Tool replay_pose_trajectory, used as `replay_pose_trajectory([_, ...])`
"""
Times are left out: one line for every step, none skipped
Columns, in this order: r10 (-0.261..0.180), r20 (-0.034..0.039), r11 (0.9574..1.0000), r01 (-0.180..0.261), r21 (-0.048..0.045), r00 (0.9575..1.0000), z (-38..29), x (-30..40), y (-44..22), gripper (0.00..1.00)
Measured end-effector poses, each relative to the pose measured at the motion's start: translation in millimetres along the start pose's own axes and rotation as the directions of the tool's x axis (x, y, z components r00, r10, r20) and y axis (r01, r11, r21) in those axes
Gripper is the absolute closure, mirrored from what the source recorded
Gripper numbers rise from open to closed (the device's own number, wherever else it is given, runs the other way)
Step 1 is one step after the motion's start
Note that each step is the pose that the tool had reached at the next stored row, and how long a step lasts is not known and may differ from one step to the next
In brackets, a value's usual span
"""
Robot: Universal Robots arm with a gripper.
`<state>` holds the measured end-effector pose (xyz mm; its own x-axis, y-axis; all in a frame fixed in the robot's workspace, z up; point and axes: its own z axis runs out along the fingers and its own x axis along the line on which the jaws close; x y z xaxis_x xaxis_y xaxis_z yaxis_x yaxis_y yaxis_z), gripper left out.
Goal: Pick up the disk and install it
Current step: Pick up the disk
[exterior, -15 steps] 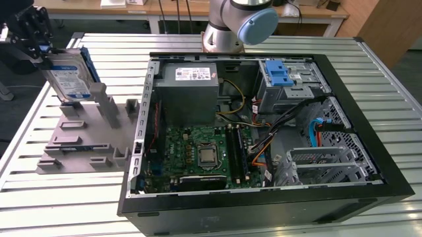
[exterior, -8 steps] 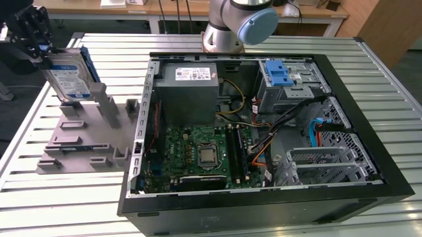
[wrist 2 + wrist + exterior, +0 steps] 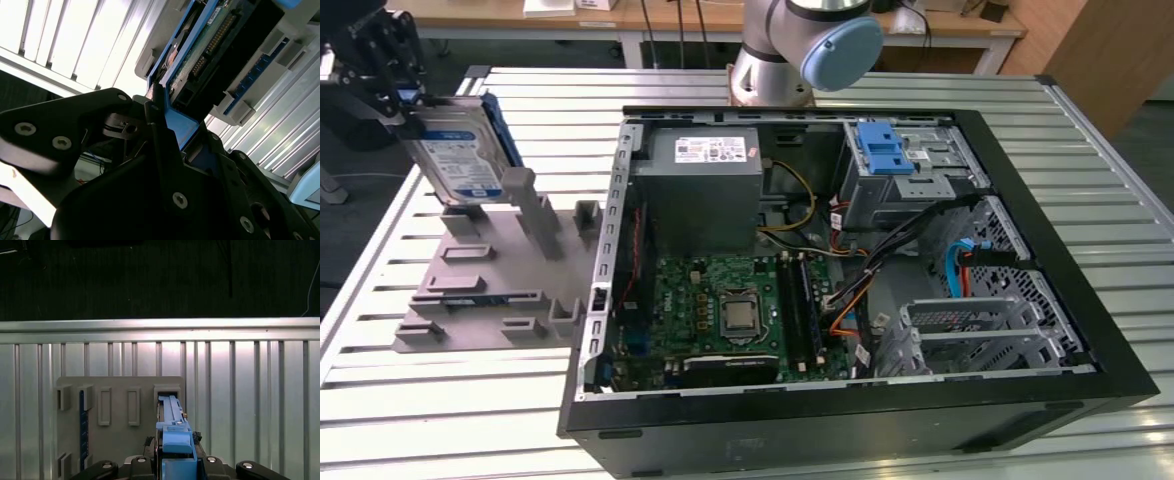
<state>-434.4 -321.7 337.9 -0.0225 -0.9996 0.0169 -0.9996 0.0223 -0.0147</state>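
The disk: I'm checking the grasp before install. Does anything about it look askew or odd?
Slightly. The disk leans rather than standing upright, clamped at its blue end by the gripper, over the grey fixture. No damage shows.

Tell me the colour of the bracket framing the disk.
Blue. The bracket on the disk shows best in the first wrist view.

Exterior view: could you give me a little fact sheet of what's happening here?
Holding: gripper shut on the blue handle of the disk
Disk position: upright, at the grey holder, on the exterior view's left
Surroundings: open computer case on a slatted metal table
Installed: not yet; the disk is outside the case
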Motion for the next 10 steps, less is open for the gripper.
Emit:
replay_pose_trajectory([0.000, -0.0001, 1.0000, 0.000, -0.0002, 1.0000, -0.5, 0.0, 0.0, 0.64])
replay_pose_trajectory([0.000, -0.0001, 1.0000, 0.000, -0.0003, 1.0000, -1.3, 0.0, 0.0, 0.64])
replay_pose_trajectory([0.000, -0.0001, 1.0000, 0.000, -0.0001, 1.0000, -1.9, 0.0, 0.0, 0.64])
replay_pose_trajectory([0.000, 0.0000, 1.0000, 0.000, 0.0000, 1.0000, -2.7, 0.0, 0.0, 0.64])
replay_pose_trajectory([0.000, 0.0000, 1.0000, 0.000, 0.0000, 1.0000, -3.7, 0.0, 0.0, 0.64])
replay_pose_trajectory([0.000, 0.0000, 1.0000, 0.000, 0.0000, 1.0000, -4.6, 0.1, -0.1, 0.64])
replay_pose_trajectory([0.000, 0.0000, 1.0000, 0.000, 0.0000, 1.0000, -5.4, 0.1, -0.1, 0.64])
replay_pose_trajectory([0.000, 0.0000, 1.0000, 0.000, 0.0000, 1.0000, -6.2, 0.1, -0.1, 0.64])
replay_pose_trajectory([0.000, 0.0000, 1.0000, 0.000, 0.0000, 1.0000, -6.8, 0.1, -0.1, 0.64])
replay_pose_trajectory([0.000, 0.0000, 1.0000, 0.000, 0.0000, 1.0000, -7.6, 0.1, -0.1, 0.64])
